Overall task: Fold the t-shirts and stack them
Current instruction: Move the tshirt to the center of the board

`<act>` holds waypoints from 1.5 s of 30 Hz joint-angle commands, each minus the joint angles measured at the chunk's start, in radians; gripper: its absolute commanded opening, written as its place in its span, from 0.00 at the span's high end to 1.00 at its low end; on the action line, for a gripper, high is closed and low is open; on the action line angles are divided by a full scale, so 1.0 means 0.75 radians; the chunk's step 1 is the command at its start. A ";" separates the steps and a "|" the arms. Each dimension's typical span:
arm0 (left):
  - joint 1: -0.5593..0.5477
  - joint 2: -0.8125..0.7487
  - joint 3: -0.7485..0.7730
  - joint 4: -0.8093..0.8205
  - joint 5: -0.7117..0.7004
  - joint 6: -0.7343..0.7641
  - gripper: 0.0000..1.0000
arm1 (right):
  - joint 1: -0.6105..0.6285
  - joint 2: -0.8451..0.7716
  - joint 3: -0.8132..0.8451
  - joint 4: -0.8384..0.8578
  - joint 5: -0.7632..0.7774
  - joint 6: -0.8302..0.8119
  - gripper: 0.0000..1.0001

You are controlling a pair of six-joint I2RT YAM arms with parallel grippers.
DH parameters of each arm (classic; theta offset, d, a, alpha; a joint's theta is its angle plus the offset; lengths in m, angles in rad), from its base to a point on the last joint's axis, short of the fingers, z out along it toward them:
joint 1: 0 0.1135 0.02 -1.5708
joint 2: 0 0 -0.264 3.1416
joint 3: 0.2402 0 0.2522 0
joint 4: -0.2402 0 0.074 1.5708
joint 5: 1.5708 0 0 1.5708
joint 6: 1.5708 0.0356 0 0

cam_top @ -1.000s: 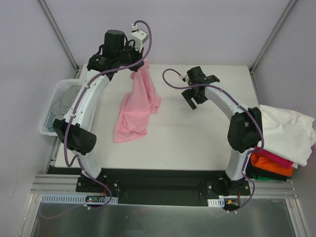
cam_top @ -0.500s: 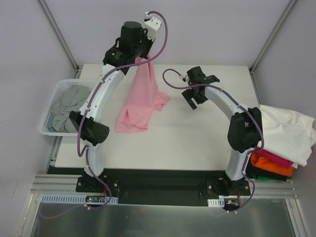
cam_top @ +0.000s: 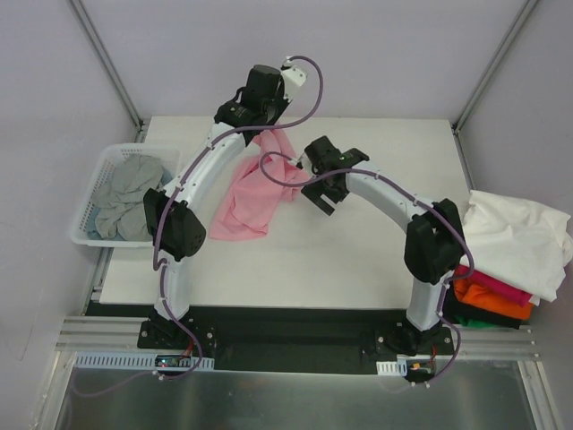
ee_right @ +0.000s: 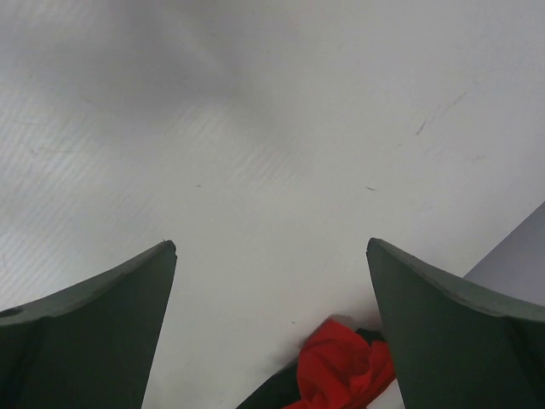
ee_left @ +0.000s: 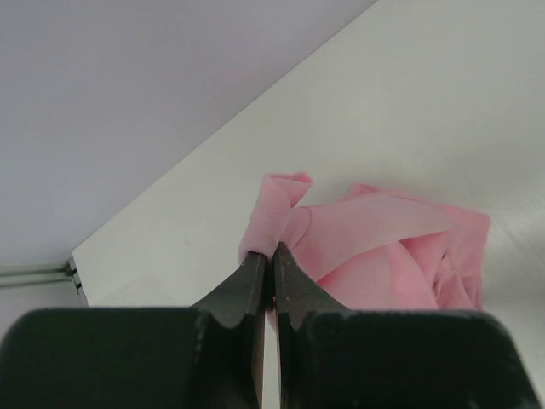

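Pale lilac walls close in a matt white table (cam_top: 358, 260), and the top view shows you early in the job. Your left gripper (cam_top: 268, 136) hangs over the far edge, pinching one end of a light pink t-shirt (cam_top: 251, 193) of soft cloth. The rest of it trails down and lies rumpled on the table, neither spread flat nor folded. Your right gripper (cam_top: 324, 193) hovers just beside the shirt's right edge, touching nothing that I can see. A crumpled grey t-shirt (cam_top: 125, 193) sits in a white plastic lattice basket (cam_top: 85, 235) off the table's left side, not yet folded. Off the right side, a loose white t-shirt (cam_top: 515, 242) drapes over flat layers of magenta cloth (cam_top: 488, 280), orange cloth (cam_top: 492, 305) and black cloth (cam_top: 467, 316). You cannot tell from here whether those count as a finished stack. By my judgement nothing on the table is folded, and spreading the pink one comes first.

From the left wrist, your left gripper (ee_left: 271, 256) has its dark fingers clenched on a thin bunched fold of the light pink t-shirt (ee_left: 383, 247). The cloth billows in rounded creases over the smooth table (ee_left: 426, 111).

From the right wrist, your right gripper (ee_right: 271, 247) has its fingers wide apart, holding nothing, above the bare, faintly ribbed table (ee_right: 255, 128). A scrap of bright red cloth (ee_right: 341, 375) shows at the bottom edge.
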 commanded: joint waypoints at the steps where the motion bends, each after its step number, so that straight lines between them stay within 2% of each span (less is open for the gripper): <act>1: 0.040 -0.075 -0.071 0.106 -0.067 0.062 1.00 | 0.141 0.011 0.088 -0.018 0.079 -0.098 0.02; 8: 0.173 -0.193 -0.226 0.110 0.068 0.020 1.00 | 0.282 0.208 0.222 -0.032 0.208 -0.256 0.08; 13: 0.184 -0.285 -0.365 0.112 0.229 -0.013 1.00 | 0.355 0.440 0.354 -0.022 0.251 -0.374 0.10; 18: 0.184 -0.336 -0.412 0.110 0.230 -0.026 1.00 | 0.397 0.551 0.573 -0.022 0.159 -0.362 0.10; 21: 0.184 -0.334 -0.437 0.114 0.230 -0.026 1.00 | 0.425 0.570 0.645 0.001 0.112 -0.340 0.06; 31: 0.182 -0.287 -0.525 0.116 0.293 -0.077 1.00 | 0.440 0.517 0.694 0.193 -0.178 0.018 0.00; 38: 0.184 -0.267 -0.572 0.131 0.291 -0.091 1.00 | 0.444 0.633 0.835 0.275 -0.464 0.286 0.00; 45: 0.176 -0.249 -0.603 0.135 0.285 -0.091 1.00 | 0.456 0.770 0.954 0.316 -0.702 0.429 0.02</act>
